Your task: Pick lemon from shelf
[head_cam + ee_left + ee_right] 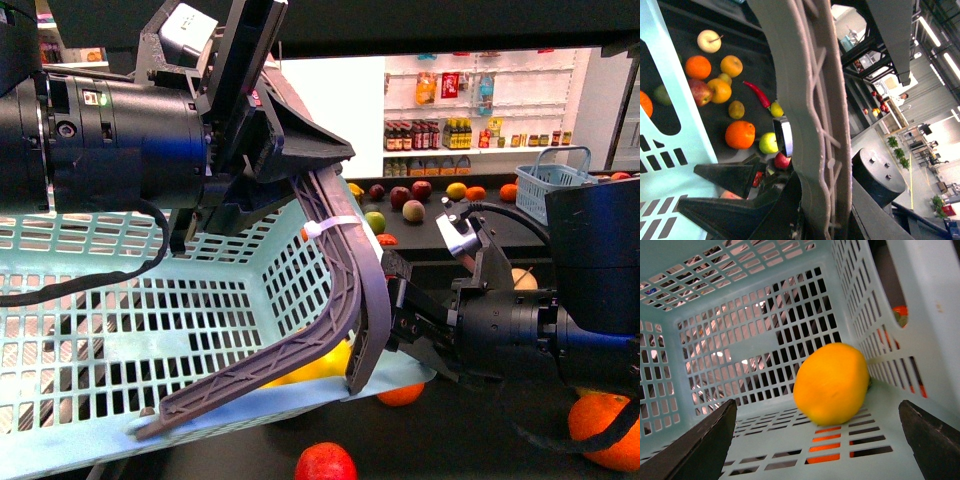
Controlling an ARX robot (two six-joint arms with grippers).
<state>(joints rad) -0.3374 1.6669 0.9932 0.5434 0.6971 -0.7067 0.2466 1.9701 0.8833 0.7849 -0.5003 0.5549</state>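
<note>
The yellow lemon [832, 382] lies free on the floor of the pale blue basket [760, 330], against its side wall. It shows over the basket's near rim in the front view [318, 365]. My right gripper [820, 440] is open, its two dark fingers [702, 442] spread wide on either side of the lemon and not touching it. In the front view the right gripper [400, 320] sits at the basket's near corner. My left gripper [265, 130] is shut on the grey basket handle [345, 270] and holds the basket [150, 300] up over the black shelf deck [470, 440].
Loose fruit lies on the shelf deck: oranges [605, 425], a red fruit [325, 463], apples and pale fruit further back [412, 195]. A second blue basket [555, 180] stands at the back right. White wall shelves of bottles [470, 130] are behind. The left wrist view shows more fruit [722, 85] and a chilli [757, 94].
</note>
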